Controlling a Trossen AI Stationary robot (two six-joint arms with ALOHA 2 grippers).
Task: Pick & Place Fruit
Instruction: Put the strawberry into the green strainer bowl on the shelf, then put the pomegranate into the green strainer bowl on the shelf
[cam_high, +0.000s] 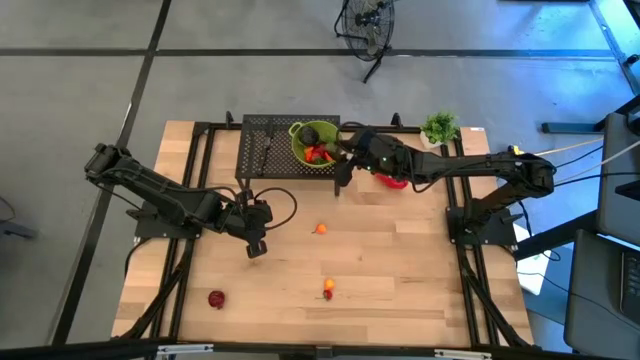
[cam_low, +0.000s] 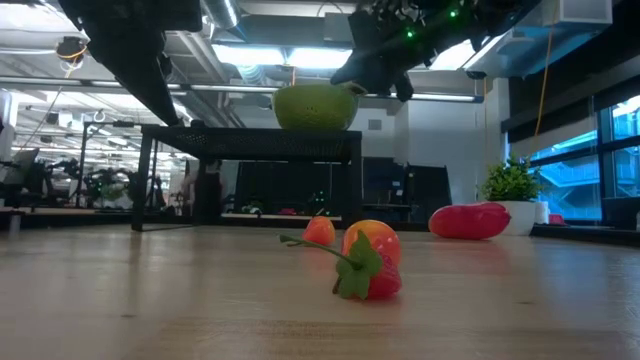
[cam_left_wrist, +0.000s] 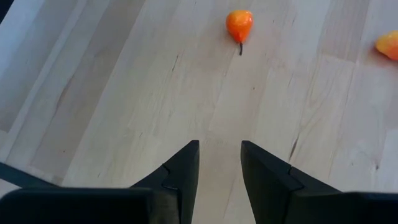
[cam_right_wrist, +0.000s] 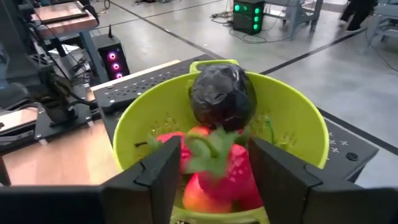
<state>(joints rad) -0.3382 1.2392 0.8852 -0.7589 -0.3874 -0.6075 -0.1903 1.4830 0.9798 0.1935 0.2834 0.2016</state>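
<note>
A pale wooden table (cam_high: 400, 270) with visible plank grain stands on a grey concrete floor, framed by black metal rails. At its 12 o'clock edge a black perforated metal rack (cam_high: 265, 150) carries a lime-green bowl (cam_high: 300, 145), smooth plastic with a looped handle.

Inside the bowl sits a round dark green fruit (cam_right_wrist: 222, 94) with a wrinkled, glossy skin, and below it red strawberries (cam_right_wrist: 233, 171) with green leafy caps, heaped together. The right gripper (cam_right_wrist: 214, 165) hangs just over the bowl's rim, its fingers apart around a strawberry's leafy top; whether it grips that fruit cannot be told.

A glossy red oblong fruit (cam_high: 393, 181) lies at about 1 o'clock, its long axis running across the table in the low view. Near the centre lies an orange-yellow fruit (cam_high: 320, 229), pear-shaped, its dark stem pointing toward the left gripper in the left wrist view. At 6 o'clock lie a round orange-yellow fruit and, touching it, a small red strawberry (cam_high: 328, 289) on its side, green stem stretched out flat. A dark red fruit (cam_high: 216, 299) rests at 7 o'clock.

The left gripper (cam_high: 256, 246) hovers at 9 o'clock, fingers narrowly parted, holding nothing.

A small potted plant (cam_high: 439, 127) stands at 1 o'clock.
</note>
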